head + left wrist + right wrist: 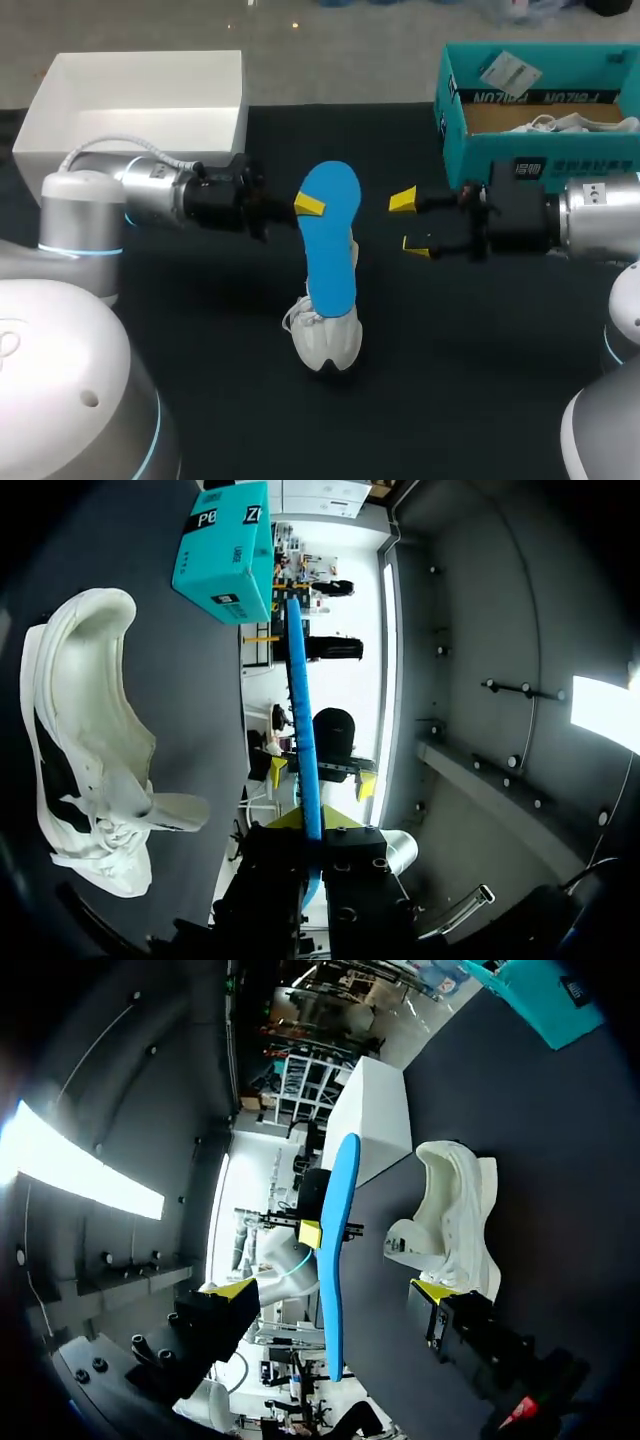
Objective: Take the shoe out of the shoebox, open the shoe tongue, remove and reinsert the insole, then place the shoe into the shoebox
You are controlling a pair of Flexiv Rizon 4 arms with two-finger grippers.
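Observation:
A blue insole (330, 240) is held roughly flat above the white shoe (325, 340), which lies on the black table. My left gripper (308, 206) is shut on the insole's far part, with one yellow tip showing on its face. In the left wrist view the insole (300, 700) runs straight out from between the fingers of my left gripper (310, 830), and the shoe (90, 740) lies beside it. My right gripper (410, 222) stands open a short way right of the insole, not touching it. Seen from my right gripper (330, 1290), the insole (335, 1250) is ahead and the shoe (450, 1220) beside it.
The teal shoebox (540, 140) stands at the back right, just behind my right arm, with white things inside. A white open box (140, 100) sits at the back left behind my left arm. Black table surface lies in front of the shoe.

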